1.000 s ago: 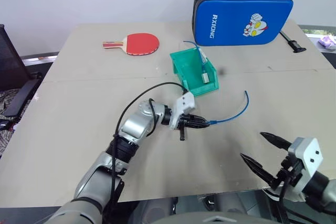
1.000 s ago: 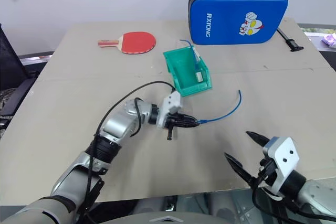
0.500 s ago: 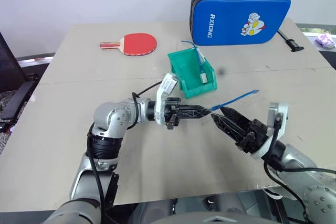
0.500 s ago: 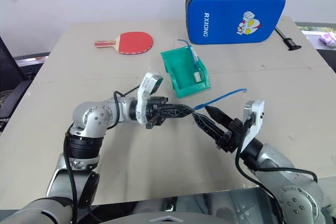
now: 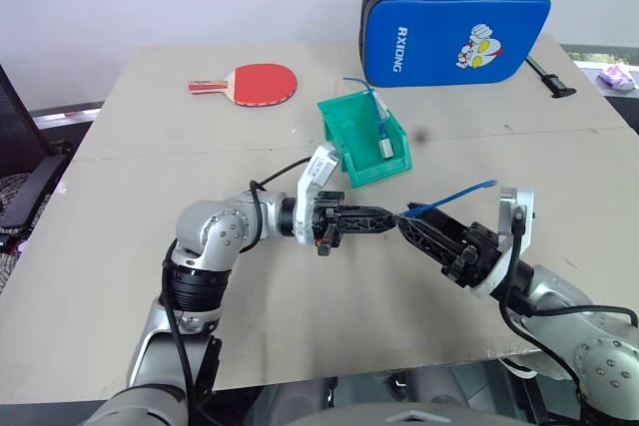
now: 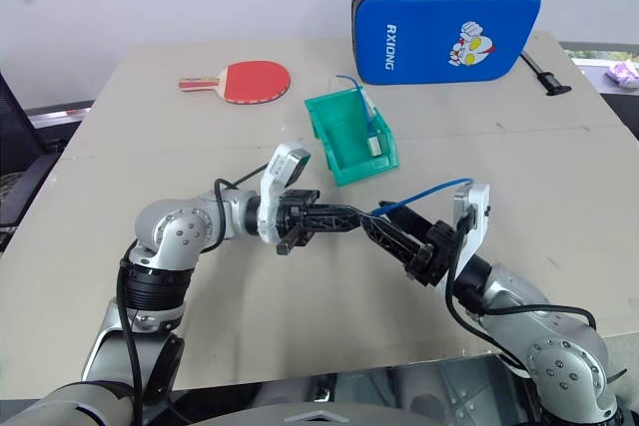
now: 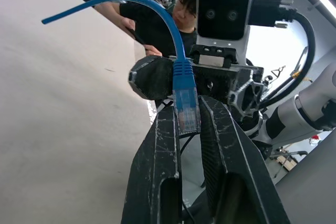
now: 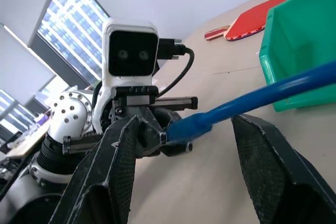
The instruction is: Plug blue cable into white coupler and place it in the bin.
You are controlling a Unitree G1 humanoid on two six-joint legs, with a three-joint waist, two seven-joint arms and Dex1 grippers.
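My left gripper (image 5: 392, 218) points to the right above the table and is shut on the blue cable (image 5: 454, 195) at its plug. The clear plug (image 7: 187, 109) sits between the fingertips, and the cable arches up and away. Tip to tip with it, my right gripper (image 5: 411, 226) stands open, its two fingers astride the cable (image 8: 252, 100) without closing on it. The green bin (image 5: 344, 137) stands behind the grippers. In it lies a white coupler (image 5: 387, 148) joined to a second blue cable.
A red table-tennis paddle (image 5: 265, 82) lies at the back left. A large blue padded case (image 5: 454, 32) stands at the back, with a black rod (image 5: 552, 77) beside it. A person (image 7: 157, 19) sits beyond the table in the left wrist view.
My left gripper kept hold of the cable and rolled. My right gripper swung in from the lower right to meet it and narrowed its jaws. Both have shifted slightly in the last half second.
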